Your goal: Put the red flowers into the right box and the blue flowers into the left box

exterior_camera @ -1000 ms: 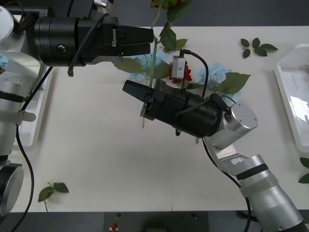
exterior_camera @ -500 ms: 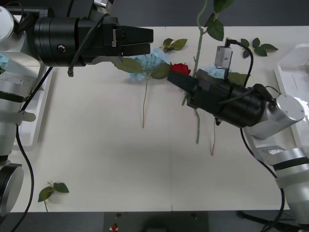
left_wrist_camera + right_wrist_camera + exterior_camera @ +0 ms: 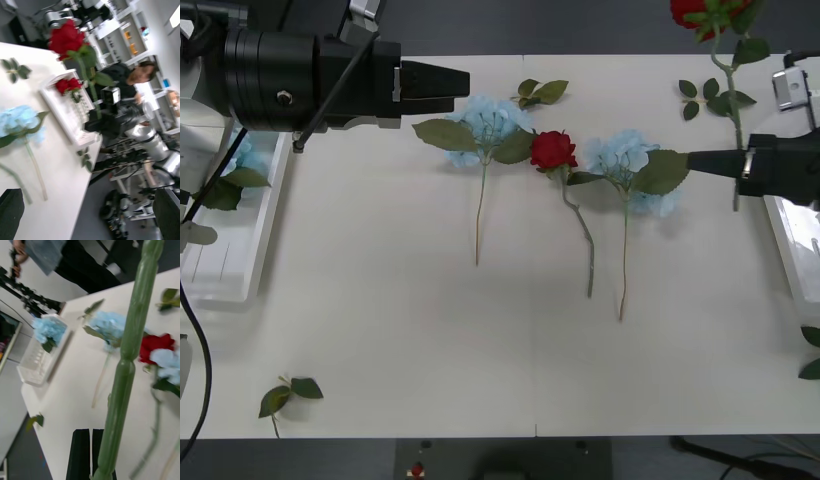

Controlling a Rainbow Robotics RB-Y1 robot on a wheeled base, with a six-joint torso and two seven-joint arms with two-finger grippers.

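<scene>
My right gripper [image 3: 695, 158] [image 3: 91, 454] is shut on the green stem [image 3: 127, 352] of a red flower [image 3: 700, 12] [image 3: 67, 37], held upright beside the right box [image 3: 790, 240]. That box [image 3: 60, 112] holds two more red flowers [image 3: 69, 84]. On the table lie a blue flower [image 3: 485, 120] [image 3: 108, 324], a red flower [image 3: 553, 150] [image 3: 157, 347] and a second blue flower [image 3: 625, 160] [image 3: 18, 120]. The left box [image 3: 220, 270] [image 3: 33, 367] holds a blue flower [image 3: 245, 160] [image 3: 47, 328]. My left gripper [image 3: 460, 88] [image 3: 90, 217] hovers open, left of the first blue flower.
Loose green leaf sprigs lie at the table's far edge [image 3: 540, 92] [image 3: 710, 97], at the near left corner [image 3: 290, 392] and at the right edge [image 3: 810, 352]. The near half of the white table [image 3: 430, 350] is bare.
My right arm swung right from the table's middle to the right box's side, carrying the red flower and uncovering the flowers on the table. The left gripper drew back slightly left.
</scene>
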